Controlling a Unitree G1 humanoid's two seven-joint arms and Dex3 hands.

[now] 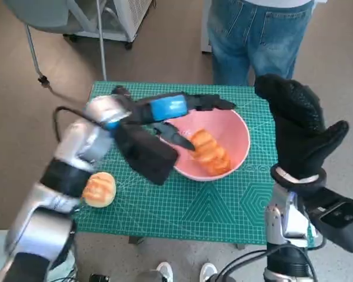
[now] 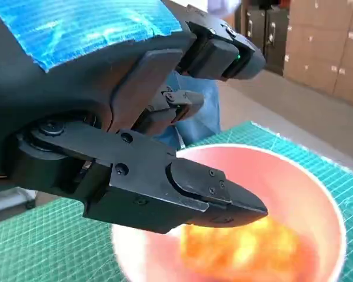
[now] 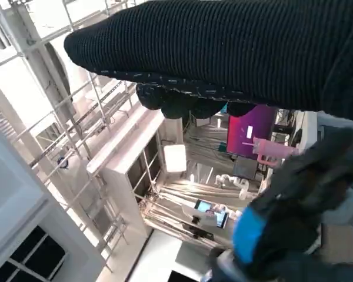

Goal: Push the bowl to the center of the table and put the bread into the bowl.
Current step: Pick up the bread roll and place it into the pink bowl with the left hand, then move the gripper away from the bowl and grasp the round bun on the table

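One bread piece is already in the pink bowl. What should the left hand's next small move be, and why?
Probably lift the left hand up and clear of the bowl. The bread already lies inside, the fingers hold nothing, and a second bread sits on the mat beside the left forearm. The right hand is raised, empty.

The left arm reaches forward and across toward the right, its left hand (image 1: 175, 111) stretched out level with the blue-taped back up, and its black fingers (image 2: 209, 197) are spread apart, holding nothing. The right arm stands nearly upright at the right side, the gloved right hand (image 1: 298, 132) raised, open, its fingers apart and empty.
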